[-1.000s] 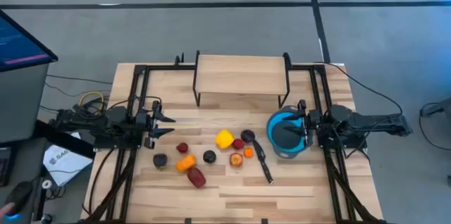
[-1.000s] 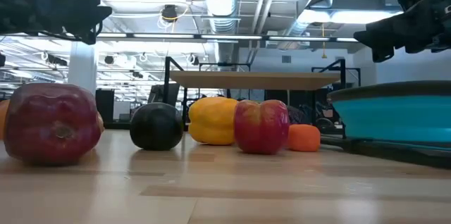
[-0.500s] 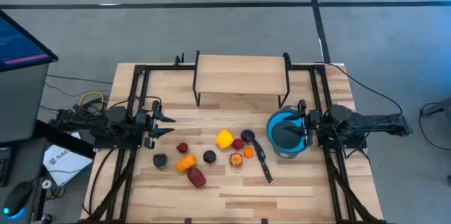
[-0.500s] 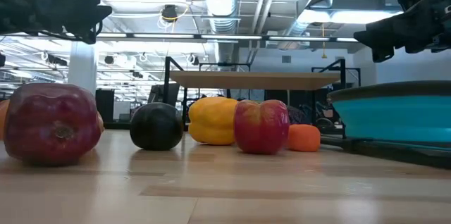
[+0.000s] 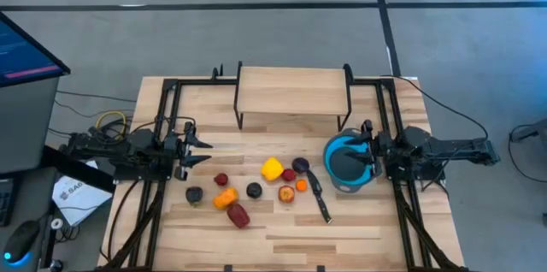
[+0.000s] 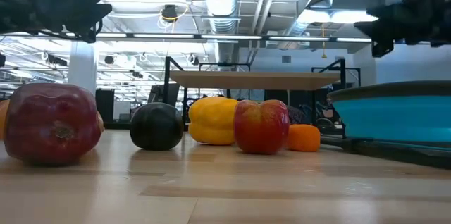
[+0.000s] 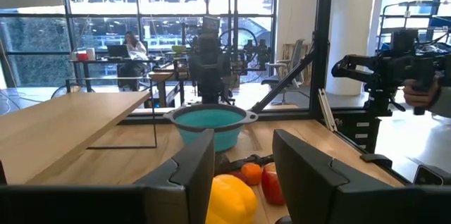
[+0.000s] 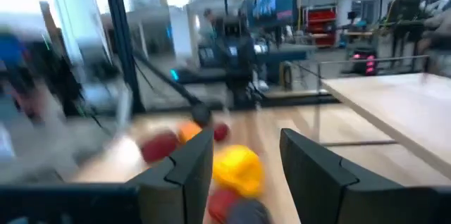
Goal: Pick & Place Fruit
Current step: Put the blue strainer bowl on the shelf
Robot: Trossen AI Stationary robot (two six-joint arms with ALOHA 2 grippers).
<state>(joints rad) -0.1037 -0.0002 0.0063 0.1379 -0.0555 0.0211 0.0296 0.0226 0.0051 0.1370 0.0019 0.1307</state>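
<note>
Two arms wait at opposite ends of the wooden surface, with the raised wooden shelf standing at the back, behind the blue bowl.

The right gripper hangs above the bowl's rim on its own arm's side. Its fingers are slightly parted and I see nothing between them. The left gripper is well away from the bowl, out past all the fruit. Its fingers also stand a little apart and hold nothing.

The bowl sits on the surface and I can see no fruit inside it. All the fruit lies in a loose scatter on the bowl's left-arm side:
- The yellow piece is near the middle of the scatter.
- The dark red pomegranate and the orange piece touch each other farther from the bowl.
- The red apple is nearer the bowl than those two.
- The purple piece and the small orange one are the closest to the bowl.
- Two dark round pieces and a small red one lie farther out.

The black-handled knife lies just beside the bowl, at its front left edge.
</note>
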